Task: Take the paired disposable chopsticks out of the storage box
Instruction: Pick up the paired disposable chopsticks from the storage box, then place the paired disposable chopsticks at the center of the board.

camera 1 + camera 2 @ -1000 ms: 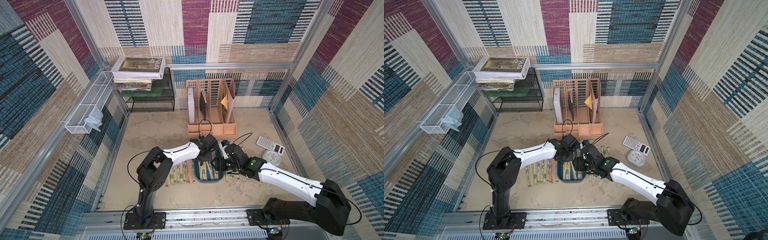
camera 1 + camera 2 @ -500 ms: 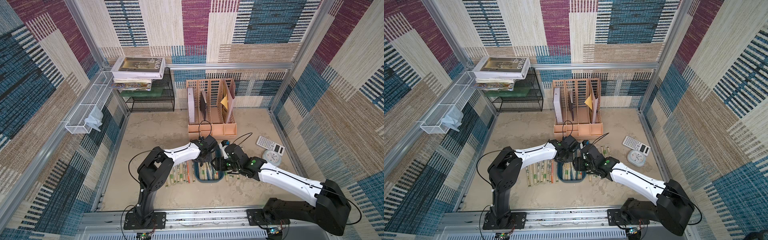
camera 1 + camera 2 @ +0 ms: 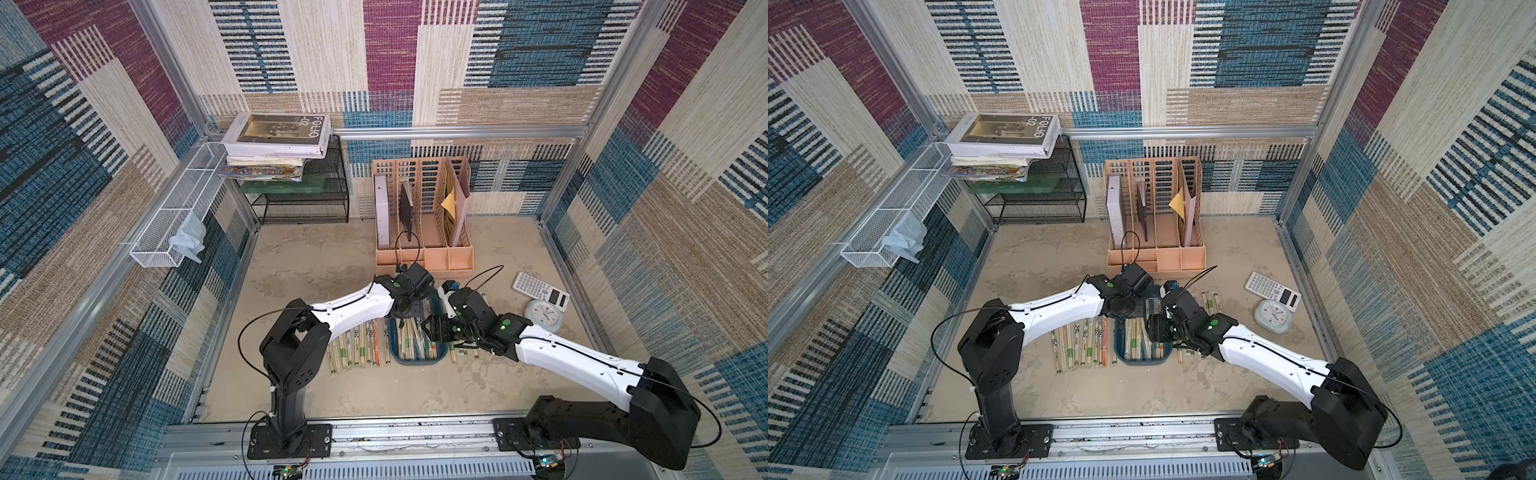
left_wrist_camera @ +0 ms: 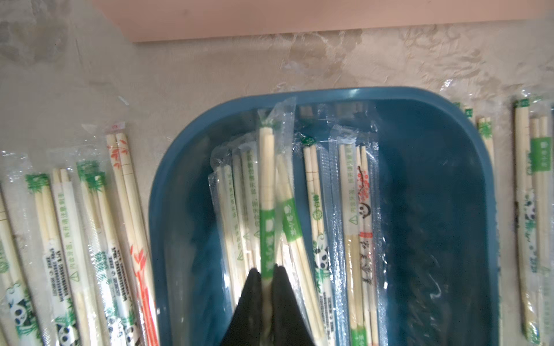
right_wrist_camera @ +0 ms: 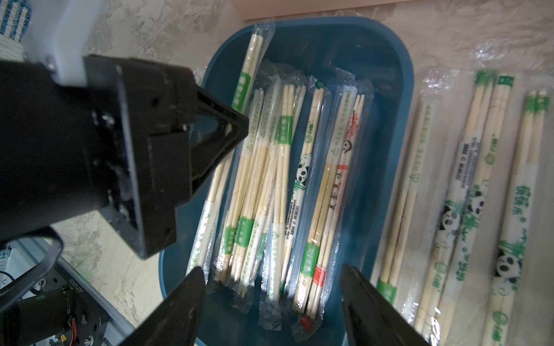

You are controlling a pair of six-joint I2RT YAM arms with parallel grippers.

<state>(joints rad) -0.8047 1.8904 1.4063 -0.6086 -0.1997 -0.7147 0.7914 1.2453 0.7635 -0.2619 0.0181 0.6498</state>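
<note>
Teal storage box [image 4: 359, 93] holds perhaps ten wrapped chopstick pairs [image 4: 313, 179].

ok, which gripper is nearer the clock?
Right. The right gripper hangs open over the box at its robot-side end, on the side towards the clock; the left gripper is shut on a pair by the opposite wall.
</note>
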